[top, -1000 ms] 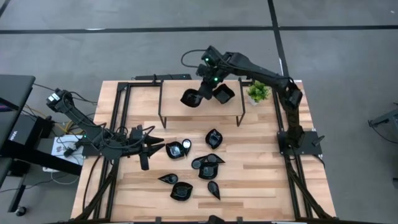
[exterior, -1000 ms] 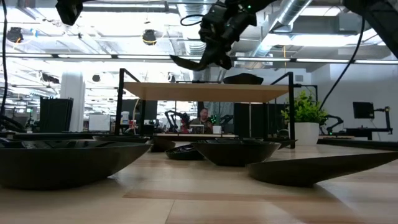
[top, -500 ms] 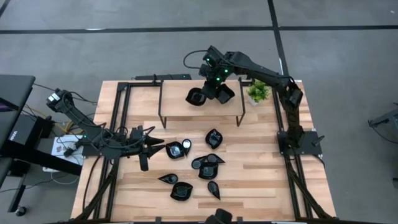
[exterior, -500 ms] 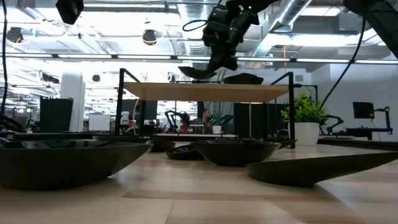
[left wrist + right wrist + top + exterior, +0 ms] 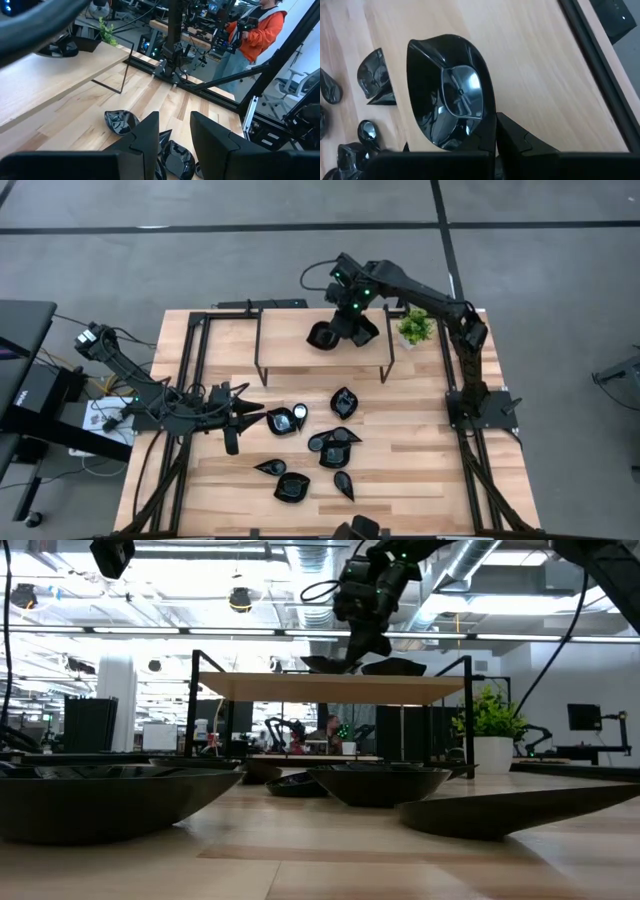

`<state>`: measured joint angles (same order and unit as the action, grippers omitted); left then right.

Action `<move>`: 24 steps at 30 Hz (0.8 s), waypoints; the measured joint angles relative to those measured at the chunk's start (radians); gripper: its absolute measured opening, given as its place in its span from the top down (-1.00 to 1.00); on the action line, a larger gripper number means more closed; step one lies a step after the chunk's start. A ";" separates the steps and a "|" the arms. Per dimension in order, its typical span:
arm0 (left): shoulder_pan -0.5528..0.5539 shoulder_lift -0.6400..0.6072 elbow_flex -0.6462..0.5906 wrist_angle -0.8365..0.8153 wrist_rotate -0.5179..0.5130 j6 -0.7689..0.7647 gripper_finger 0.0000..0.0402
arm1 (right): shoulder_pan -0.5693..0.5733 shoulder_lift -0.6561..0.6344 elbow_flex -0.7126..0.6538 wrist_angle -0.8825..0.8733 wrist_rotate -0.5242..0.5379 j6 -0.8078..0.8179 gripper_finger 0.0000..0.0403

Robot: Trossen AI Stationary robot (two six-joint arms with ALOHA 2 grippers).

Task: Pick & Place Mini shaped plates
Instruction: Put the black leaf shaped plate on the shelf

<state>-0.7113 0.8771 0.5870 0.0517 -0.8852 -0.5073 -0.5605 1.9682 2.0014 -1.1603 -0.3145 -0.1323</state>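
Square black plate (image 5: 322,336) sits at the right gripper's (image 5: 338,332) nine o'clock, rim pinched between closed fingers, on the raised shelf (image 5: 285,343).

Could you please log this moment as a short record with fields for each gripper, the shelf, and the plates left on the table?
right gripper: shut on plate, over the shelf
left gripper: open, high over the table's left side, waiting
shelf: another black plate beside the held one
table: loose black plates clustered mid-table
potted plant: right of shelf
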 joint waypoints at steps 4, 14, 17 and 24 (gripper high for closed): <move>0.000 0.000 0.000 0.000 0.000 0.001 0.44 | 0.004 0.000 0.000 0.000 0.001 -0.009 0.99; 0.000 0.000 0.000 0.001 0.000 0.001 0.44 | -0.012 0.000 0.000 -0.044 0.036 -0.017 0.99; 0.000 0.000 0.000 0.001 0.000 0.001 0.44 | -0.012 0.000 0.000 -0.040 0.036 -0.017 0.99; 0.000 0.000 0.000 0.002 0.000 0.001 0.44 | -0.009 0.000 0.000 0.002 0.034 -0.028 0.99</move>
<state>-0.7116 0.8772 0.5873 0.0532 -0.8852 -0.5060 -0.5697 1.9682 2.0010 -1.1585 -0.2802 -0.1600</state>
